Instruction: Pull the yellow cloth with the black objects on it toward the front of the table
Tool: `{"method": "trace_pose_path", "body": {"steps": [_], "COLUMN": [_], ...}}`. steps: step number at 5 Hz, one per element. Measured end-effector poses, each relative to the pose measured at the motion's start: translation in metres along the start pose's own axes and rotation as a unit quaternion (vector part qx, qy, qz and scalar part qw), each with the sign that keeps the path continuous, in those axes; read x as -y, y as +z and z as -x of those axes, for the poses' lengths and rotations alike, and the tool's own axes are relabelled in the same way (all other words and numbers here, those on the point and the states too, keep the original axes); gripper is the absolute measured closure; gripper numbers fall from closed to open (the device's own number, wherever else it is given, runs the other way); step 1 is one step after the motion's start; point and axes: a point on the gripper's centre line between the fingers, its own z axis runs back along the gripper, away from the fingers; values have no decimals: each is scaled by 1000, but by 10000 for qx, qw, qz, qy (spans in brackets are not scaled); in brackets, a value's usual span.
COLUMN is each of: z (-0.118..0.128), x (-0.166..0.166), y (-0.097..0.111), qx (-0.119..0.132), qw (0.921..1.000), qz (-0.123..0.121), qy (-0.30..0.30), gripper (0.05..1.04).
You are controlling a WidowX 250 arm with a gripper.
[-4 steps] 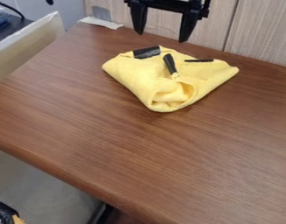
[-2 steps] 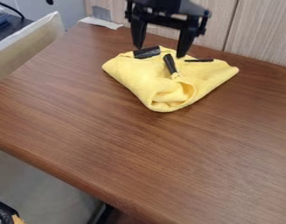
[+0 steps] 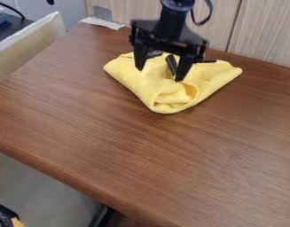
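The yellow cloth [image 3: 162,91] lies folded in the upper middle of the frame, its front gathered into a loose, open fold. Soft layers like these would probably bunch or slip apart if pressed or dragged, and a pinch taking only the top layer could pull the fold open.

On the cloth, a black handle [image 3: 171,64] slants down towards that fold, between the gripper's fingers and close beside the one on the picture's right. That finger could knock the handle askew if the gripper came down or closed off-centre, or the handle could be caught up together with cloth. A black piece [image 3: 154,54] at the cloth's upper left and a thin black strip [image 3: 208,61] at its upper right, each partly behind the gripper, might be shifted by a tug on the cloth if they lie loose.

The gripper [image 3: 160,74] hangs over the cloth with its fingers spread and nothing pinched between them. From this slant, its height seems hard to judge; a descent too deep could drive the tips through the soft folds against the brown tabletop [image 3: 141,146], while one too shallow could close on air.
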Motion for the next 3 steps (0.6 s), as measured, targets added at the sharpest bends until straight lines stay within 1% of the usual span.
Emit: {"method": "trace_pose_path", "body": {"steps": [1,2,3], "z": [-2,2,10], "x": [-3,-3,-6], "y": [-23,-41,-42], "qx": [-152,-314,-159], "qw": [9997,9986,9984], "qz": [169,380,383], "qy": [98,204,379], "gripper": [83,83,83]}}
